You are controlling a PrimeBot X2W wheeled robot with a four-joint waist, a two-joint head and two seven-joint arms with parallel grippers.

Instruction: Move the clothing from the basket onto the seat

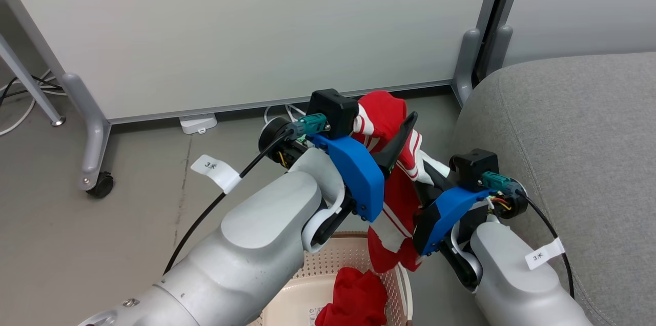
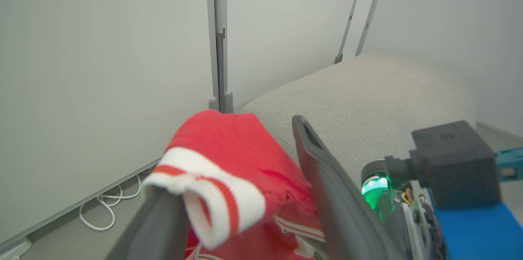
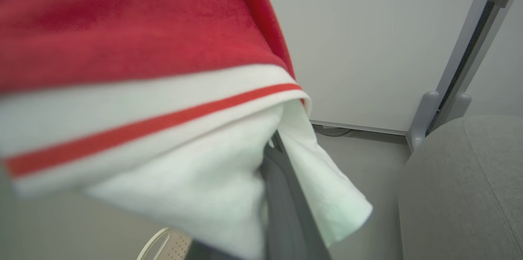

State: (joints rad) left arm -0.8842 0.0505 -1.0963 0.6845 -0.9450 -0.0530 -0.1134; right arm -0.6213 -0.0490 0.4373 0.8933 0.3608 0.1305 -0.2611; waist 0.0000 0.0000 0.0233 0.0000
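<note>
Looks like the carry step, roughly halfway through the job. Got one piece of the clothing [image 1: 397, 198] hoisted up at centre frame in the head view, dangling over the basket [image 1: 328, 269] at the bottom edge. Spotted the other red piece [image 1: 359, 298] bunched inside the basket at bottom centre, so not done by a long shot.

Seeing the left gripper [image 1: 382, 128] with fingers spread wide apart and clamping nothing, though a striped white cuff [image 2: 212, 194] sits draped over the lower-left finger in the left wrist view. Could snag there, probably. Reading the right gripper [image 1: 433, 180] as pinched together on the fabric: can't make out the tips in the right wrist view, just white and red cloth wrapped round the dark finger [image 3: 282, 198].

Found the seat [image 1: 564, 126] along the right side of the head view, just beside the right arm, with no red on it.

Next up, guessing: slip that left finger out from under the cuff without dragging it. Then swing right over the grey cushion, and let go only once well past the rounded edge. Worth lifting enough to clear the rim with the dangling tail too.
</note>
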